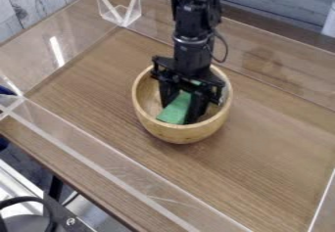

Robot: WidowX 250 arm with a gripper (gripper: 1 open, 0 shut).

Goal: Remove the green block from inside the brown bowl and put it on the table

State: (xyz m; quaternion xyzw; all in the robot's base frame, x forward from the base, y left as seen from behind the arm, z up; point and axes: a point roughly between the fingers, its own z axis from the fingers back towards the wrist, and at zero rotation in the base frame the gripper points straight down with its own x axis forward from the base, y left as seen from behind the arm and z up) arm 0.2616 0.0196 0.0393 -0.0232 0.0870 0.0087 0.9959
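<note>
The single camera view looks down at an angle onto a brown wood-grain table point(78, 99) edged with clear acrylic walls point(59, 162). Near the middle of the table stands a round, light tan wooden bowl with thick walls point(147, 118). Inside the bowl lies a small, bright green rectangular block point(177, 110), resting on the bowl's floor a little toward the left of its centre, with its lower end near the inner wall.

A black robot arm point(194, 21) comes down from the top of the picture, and its black tool point(186, 97) points straight down into the bowl. The two dark fingers stand on either side of the green block, one at its left and one at its right, with the block between them. The jaws are partly drawn in around the block; whether the fingers actually press on it or only stand just beside it cannot be told from this view. The block is not lifted: it sits low in the bowl, below the rim.

At the far edge of the table a clear acrylic bracket point(120, 11) stands upright.
</note>
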